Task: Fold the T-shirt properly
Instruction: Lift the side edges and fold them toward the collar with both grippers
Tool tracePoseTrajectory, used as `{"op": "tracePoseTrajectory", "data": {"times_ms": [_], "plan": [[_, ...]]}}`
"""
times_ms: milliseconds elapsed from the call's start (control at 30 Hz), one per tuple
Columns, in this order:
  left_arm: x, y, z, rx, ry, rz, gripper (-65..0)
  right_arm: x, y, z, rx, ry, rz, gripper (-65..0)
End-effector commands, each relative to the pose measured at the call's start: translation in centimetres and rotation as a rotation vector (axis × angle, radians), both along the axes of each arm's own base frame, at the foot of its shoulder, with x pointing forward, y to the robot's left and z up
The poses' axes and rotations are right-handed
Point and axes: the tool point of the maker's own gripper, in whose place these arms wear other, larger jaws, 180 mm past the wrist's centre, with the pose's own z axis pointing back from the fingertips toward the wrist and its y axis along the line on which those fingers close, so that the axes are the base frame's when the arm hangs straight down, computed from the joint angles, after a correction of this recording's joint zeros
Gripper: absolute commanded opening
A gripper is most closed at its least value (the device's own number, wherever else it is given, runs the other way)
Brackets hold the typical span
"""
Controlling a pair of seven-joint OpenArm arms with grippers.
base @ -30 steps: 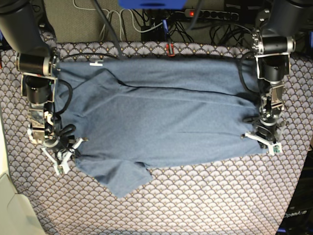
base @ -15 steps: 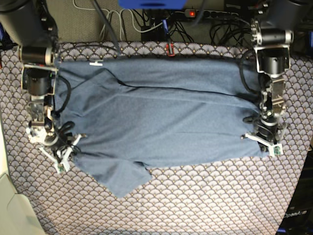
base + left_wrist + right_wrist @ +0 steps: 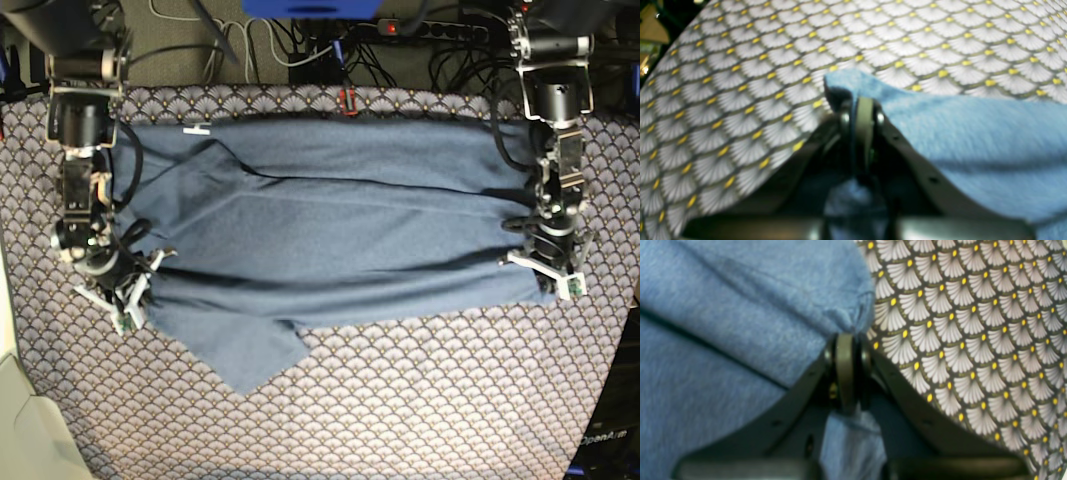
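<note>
Both arms reach down from the tablecloth's (image 3: 400, 400) far edge. The left gripper (image 3: 548, 272) is clamped shut on one near corner of the T-shirt (image 3: 340, 240); the right gripper (image 3: 122, 300) pinches the opposite near corner. The slate-blue T-shirt lies spread across the tablecloth's middle, creased lengthwise, one sleeve (image 3: 250, 355) pointing toward the near edge.

Only "OpenArm", faint pale lettering on the dark arm base (image 3: 608, 440) at the base view's lower-right corner.
</note>
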Motion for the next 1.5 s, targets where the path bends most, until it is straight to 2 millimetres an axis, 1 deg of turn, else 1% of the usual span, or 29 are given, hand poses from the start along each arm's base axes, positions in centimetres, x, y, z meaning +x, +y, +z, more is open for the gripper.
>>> {"op": "tracePoseTrajectory", "data": {"times_ms": [0,100,200,267,367,400,467,567,633,800,1033,1100,1167,1267,1333,1467], "plan": [[1.3,0.8,2.6,0.011,-0.064,0.013,-64.6,1.0,-0.6,2.2,-0.012,-0.068,0.000,-65.0],[1.3,1.3,3.5,-0.008,-0.050,0.031,-64.6,-0.3,-0.2,2.4,-0.028,-0.083,0.017,-65.0],[0.9,1.2,3.6,-0.009,-0.032,0.027,-64.6,-0.9,0.1,2.8,-0.038,-0.098,0.029,-65.0],[0.7,0.9,4.1,0.002,-0.036,0.014,-64.6,-1.5,0.3,3.2,-0.047,-0.113,0.039,-65.0],[-0.2,0.5,4.7,0.016,-0.041,0.001,-64.6,-2.3,-0.9,4.2,-0.053,-0.144,0.004,-65.0],[-0.4,0.0,4.9,0.015,-0.049,-0.005,-64.6,-2.5,-1.0,4.4,-0.054,-0.148,0.005,-65.0],[-1.0,-0.2,5.0,0.024,-0.054,-0.011,-64.6,-3.0,-1.1,4.6,-0.059,-0.128,0.024,-65.0],[-2.4,-0.6,4.9,0.040,-0.049,-0.023,-64.6,-3.6,-2.1,5.1,-0.081,-0.099,0.019,-65.0],[-3.1,-1.2,4.8,0.038,-0.049,-0.031,-64.6,-4.5,-2.3,5.2,-0.091,-0.088,0.034,-65.0],[-4.9,-1.7,4.8,0.055,-0.044,-0.048,-64.6,-6.7,-2.1,5.5,-0.122,-0.084,0.061,-65.0],[-7.5,-2.7,4.9,0.076,-0.035,-0.076,-64.6,-9.9,-1.3,4.9,-0.149,-0.056,0.101,-65.0],[-8.4,-1.8,5.2,0.084,-0.036,-0.054,-64.6,-10.7,-1.2,4.7,-0.155,-0.048,0.109,-65.0],[-9.3,-1.2,4.9,0.073,-0.031,-0.024,-64.6,-11.3,-1.0,4.8,-0.162,-0.047,0.117,-65.0],[-10.4,0.4,4.9,0.073,-0.030,0.029,-64.6,-12.0,-1.5,5.3,-0.173,-0.052,0.103,-65.0],[-11.0,0.6,4.5,0.075,-0.016,0.033,-64.6,-12.1,-1.6,5.4,-0.178,-0.054,0.102,-65.0],[-11.7,0.5,3.9,0.077,0.005,0.029,-64.6,-13.2,-1.7,4.7,-0.180,-0.026,0.105,-65.0]]}}
